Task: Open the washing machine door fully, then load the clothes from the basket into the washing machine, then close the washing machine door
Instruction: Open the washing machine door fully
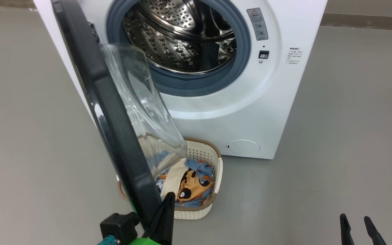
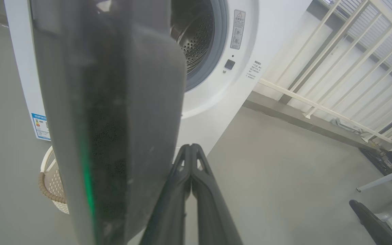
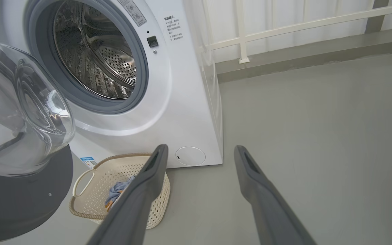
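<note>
Closed, fingers pressed together, the left gripper [image 1: 168,201] sits at bottom centre, just beside the lower edge of the open round black-rimmed glass washing machine door [image 1: 114,119]. At lower right the right gripper [image 1: 356,221] is spread and empty. Light-blue printed clothes [image 1: 192,183] lie in the cream perforated basket [image 1: 218,163] below the white washing machine [image 1: 250,112].

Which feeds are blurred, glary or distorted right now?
Left wrist view: the round black-rimmed washing machine door is close and blurred, with a green streak reflected on it. Head view: its clear glass bowl slightly warps the cream perforated basket seen through it. Right wrist view: sharp, with bright glare on the bowl.
</note>
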You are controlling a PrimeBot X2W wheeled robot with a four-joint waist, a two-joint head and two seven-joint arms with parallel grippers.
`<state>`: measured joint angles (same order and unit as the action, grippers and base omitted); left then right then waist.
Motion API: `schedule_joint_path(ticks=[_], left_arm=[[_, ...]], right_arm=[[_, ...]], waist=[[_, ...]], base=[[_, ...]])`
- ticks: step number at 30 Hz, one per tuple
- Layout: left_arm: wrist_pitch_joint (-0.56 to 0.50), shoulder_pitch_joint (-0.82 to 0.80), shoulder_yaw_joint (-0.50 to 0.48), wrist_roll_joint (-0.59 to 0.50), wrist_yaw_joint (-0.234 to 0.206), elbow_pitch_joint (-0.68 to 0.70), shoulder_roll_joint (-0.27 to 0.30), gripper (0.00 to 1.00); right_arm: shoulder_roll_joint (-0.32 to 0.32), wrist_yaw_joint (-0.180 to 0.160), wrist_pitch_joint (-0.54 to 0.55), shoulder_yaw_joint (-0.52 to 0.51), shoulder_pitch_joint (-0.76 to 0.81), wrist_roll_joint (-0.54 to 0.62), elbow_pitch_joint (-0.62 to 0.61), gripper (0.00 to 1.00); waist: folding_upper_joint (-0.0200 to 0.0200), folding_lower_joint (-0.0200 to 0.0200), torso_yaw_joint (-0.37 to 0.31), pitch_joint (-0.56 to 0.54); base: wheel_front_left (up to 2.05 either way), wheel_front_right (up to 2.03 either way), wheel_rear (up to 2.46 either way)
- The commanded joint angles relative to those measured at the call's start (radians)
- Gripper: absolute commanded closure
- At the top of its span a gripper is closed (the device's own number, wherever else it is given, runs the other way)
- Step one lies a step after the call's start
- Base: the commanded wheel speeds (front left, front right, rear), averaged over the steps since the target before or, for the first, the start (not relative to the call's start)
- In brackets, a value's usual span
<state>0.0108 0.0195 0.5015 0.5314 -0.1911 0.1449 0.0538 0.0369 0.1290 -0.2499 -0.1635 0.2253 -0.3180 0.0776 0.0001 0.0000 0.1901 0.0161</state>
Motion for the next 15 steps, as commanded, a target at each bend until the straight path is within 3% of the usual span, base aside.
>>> schedule_joint_path(ticks=[1, 15], left_arm=[[0.013, -0.045, -0.027, 0.003, -0.008, 0.019, -0.002, 1.0], [0.094, -0.082, -0.051, 0.019, -0.076, -0.06, -0.003, 1.0]], right_arm=[[0.016, 0.002, -0.012, 0.024, -0.035, -0.001, -0.024, 0.0], [0.02, 0.002, -0.012, 0.028, -0.045, -0.004, -0.022, 0.0]], waist=[[-0.0001, 0.0, 0.005, 0.002], [-0.0001, 0.0, 0.113, 0.031]], base=[[0.0, 0.0, 0.0], [0.0, 0.0, 0.0]])
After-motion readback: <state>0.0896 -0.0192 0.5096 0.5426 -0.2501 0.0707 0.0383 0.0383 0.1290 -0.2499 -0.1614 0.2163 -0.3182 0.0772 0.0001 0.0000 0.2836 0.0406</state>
